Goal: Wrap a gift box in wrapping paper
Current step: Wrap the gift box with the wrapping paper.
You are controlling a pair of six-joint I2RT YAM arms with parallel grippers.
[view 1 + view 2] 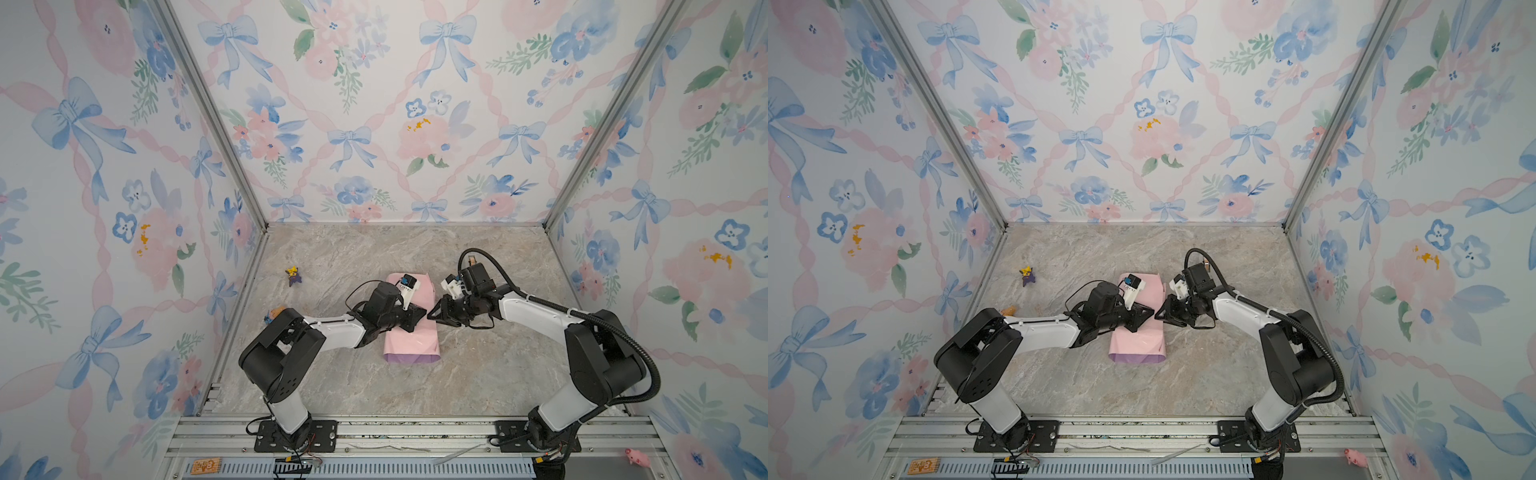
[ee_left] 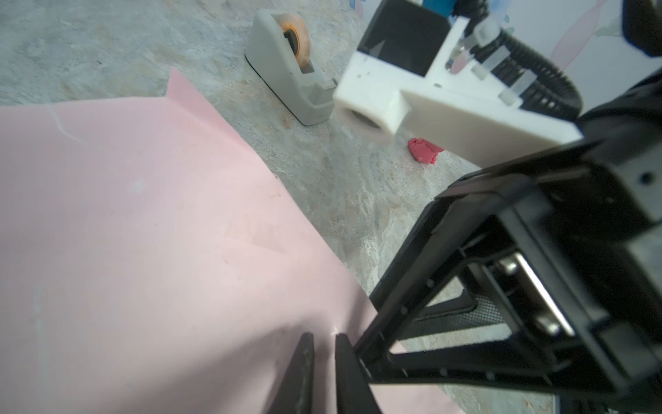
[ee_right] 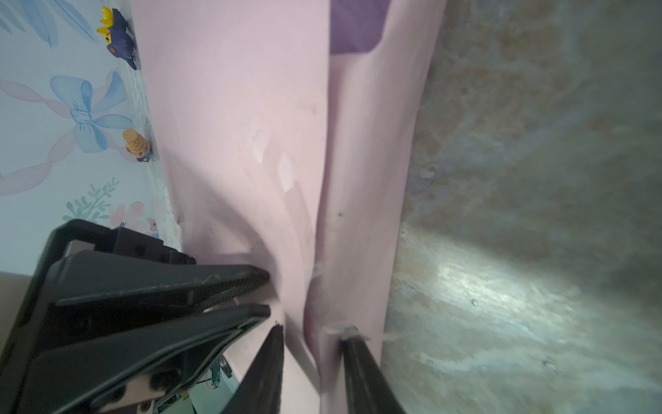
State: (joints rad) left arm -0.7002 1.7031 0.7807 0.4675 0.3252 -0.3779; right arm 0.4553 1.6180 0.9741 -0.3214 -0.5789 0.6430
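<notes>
Thin, creased wrapping paper [image 1: 409,345], matt pale pink with lilac reverse; smooth, stone-patterned surface [image 1: 478,374]; grey matt plastic tape dispenser [image 2: 279,80].

Gift box: fully covered by wrapping paper [image 1: 409,338]; orange toy [image 1: 273,313]: half hidden behind left arm [image 1: 332,328]; tape dispenser [image 2: 286,71]: partly seen behind right arm in both top views.

The wrapping paper [image 1: 409,340] is pale pink, lilac along its near edge. The table [image 1: 478,374] is marbled grey-beige. The walls [image 1: 374,124] are flowered, with blue bows. The tape dispenser [image 2: 286,82] is grey, its roll orange.
</notes>
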